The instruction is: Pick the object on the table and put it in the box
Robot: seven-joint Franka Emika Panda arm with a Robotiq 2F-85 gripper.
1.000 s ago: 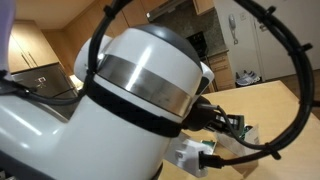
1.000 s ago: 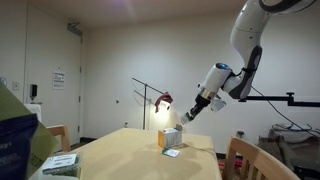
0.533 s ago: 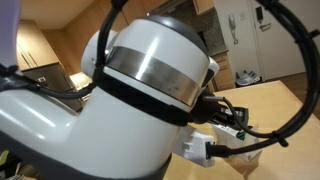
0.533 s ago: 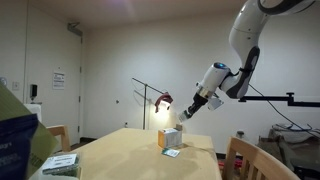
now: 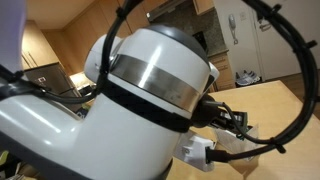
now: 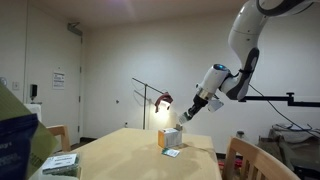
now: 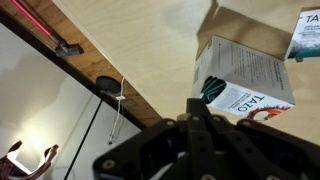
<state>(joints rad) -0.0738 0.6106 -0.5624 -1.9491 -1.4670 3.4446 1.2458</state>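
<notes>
my claw [image 6: 186, 113] hangs in the air above the box [image 6: 170, 138], up and off to the side of it, clear of the table [image 6: 125, 150]. in the wrist view my claw [image 7: 194, 103] is pinched fully together, fingers meeting, and i see nothing between them.

the box stands on the pale wooden table [image 7: 150, 30]. from the wrist it [image 7: 245, 78] is white card with dark green patches and a red-orange mark low on its face, lying just beyond my fingertips.

the packet [image 6: 171, 153] lies flat on the table just beside the box, on the side of the box facing that exterior camera; i cannot tell whether the two touch. in the wrist view the packet [image 7: 306, 33] shows at the frame's edge just beside the box, white with a teal-green border, partly cut off.

a chair [image 6: 245, 160] stands by the table, well apart from the box. a small pale stack [image 6: 60, 162] sits on the table, also well apart from the box, on its opposite side.

in an exterior view my own arm [image 5: 150, 80] fills most of the frame.
</notes>
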